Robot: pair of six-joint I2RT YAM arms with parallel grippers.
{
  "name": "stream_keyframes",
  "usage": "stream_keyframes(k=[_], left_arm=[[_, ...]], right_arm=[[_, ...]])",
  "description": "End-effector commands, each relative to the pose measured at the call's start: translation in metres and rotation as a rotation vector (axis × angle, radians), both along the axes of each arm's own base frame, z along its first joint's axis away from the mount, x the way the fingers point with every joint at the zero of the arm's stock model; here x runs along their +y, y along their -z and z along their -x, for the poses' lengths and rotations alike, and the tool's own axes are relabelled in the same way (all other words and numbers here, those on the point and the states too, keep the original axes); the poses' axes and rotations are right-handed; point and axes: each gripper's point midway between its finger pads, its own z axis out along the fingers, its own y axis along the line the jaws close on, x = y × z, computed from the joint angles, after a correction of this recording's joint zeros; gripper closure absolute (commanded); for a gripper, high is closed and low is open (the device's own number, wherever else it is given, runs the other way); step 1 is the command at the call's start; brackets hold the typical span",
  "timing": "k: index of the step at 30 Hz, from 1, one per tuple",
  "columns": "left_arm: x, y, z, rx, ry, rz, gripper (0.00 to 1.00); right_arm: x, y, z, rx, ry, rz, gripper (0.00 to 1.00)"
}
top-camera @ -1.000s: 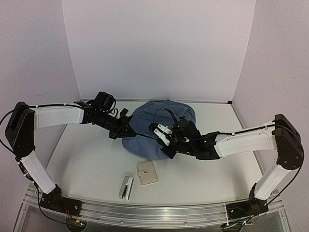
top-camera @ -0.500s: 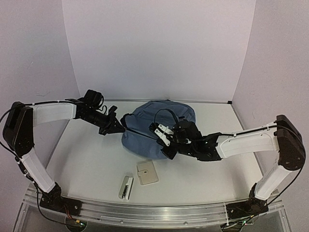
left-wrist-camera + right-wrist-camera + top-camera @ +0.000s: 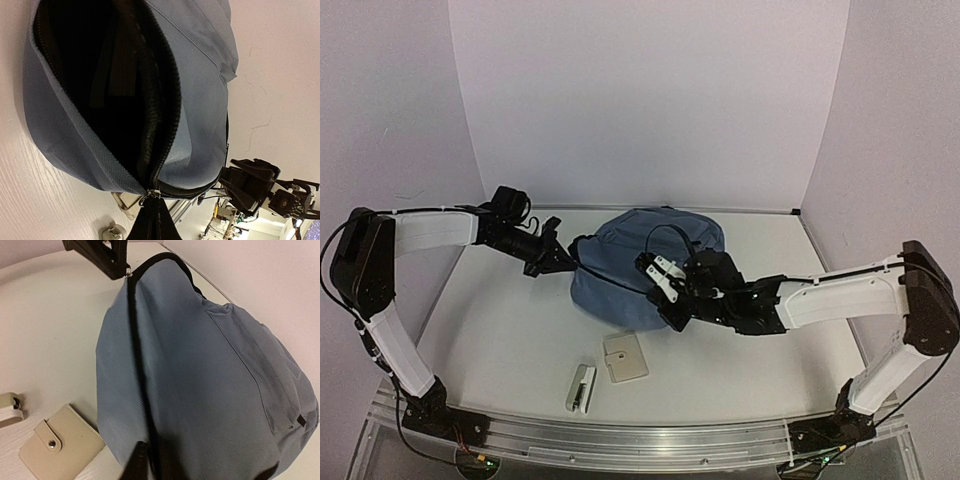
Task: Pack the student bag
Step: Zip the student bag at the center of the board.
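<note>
- The student bag (image 3: 630, 245) lay on the white table (image 3: 500, 340), toward the back and middle, between the two arms, its slate-blue cloth slumped in a rounded heap
- The left gripper (image 3: 560, 262) reached in from the left and met the bag at its left end
- Its jaws were pinched together on the zip pull (image 3: 151, 194), a small metal tab seen just above the black fingers in the left wrist view
- In that same view the main zip stood parted and the mouth gaped, showing a dark inside with a black band hanging in it
- From the pull a black zip edge (image 3: 137, 365) ran in a line across the cloth toward the right gripper (image 3: 660, 283)
- That gripper sat low against the bag's near right side
- In its own view its fingertips (image 3: 137, 465) stood apart, with the zip edge and blue cloth between them; whether they pressed on the cloth could not be told
- A stitched pocket seam (image 3: 245, 360) crossed the bag's upper face, to the right of the zip edge
- A cream wallet (image 3: 624, 357) with a snap tab lay flat on the table in front of the bag, a little apart from it
- A pale stapler (image 3: 581, 387) lay just beside the wallet, to its left and nearer the front edge
</note>
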Motion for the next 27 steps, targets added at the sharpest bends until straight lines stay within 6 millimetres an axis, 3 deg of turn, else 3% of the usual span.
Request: stream_keyframes(k=[1,4,8,12,16,27], left_arm=[[-0.009,-0.027,-0.010,-0.147,0.000,-0.001,1.00],[-0.023,-0.023,0.008,-0.134,0.038,-0.015,1.00],[-0.035,-0.025,0.022,-0.124,0.050,0.013,1.00],[-0.050,-0.036,0.034,-0.132,0.073,0.081,1.00],[-0.051,-0.038,0.037,-0.138,0.071,0.081,1.00],[-0.046,-0.039,0.038,-0.148,0.065,0.048,1.00]], right_arm=[[-0.003,-0.045,0.006,-0.010,0.024,-0.099,0.53],[0.008,-0.063,0.006,-0.031,-0.003,-0.120,0.43],[0.032,-0.068,0.004,-0.036,-0.048,-0.108,0.35],[0.060,-0.053,0.001,-0.040,-0.069,-0.046,0.32],[0.082,-0.038,-0.003,-0.033,-0.091,-0.019,0.31],[0.105,0.001,-0.027,-0.065,-0.056,0.085,0.33]])
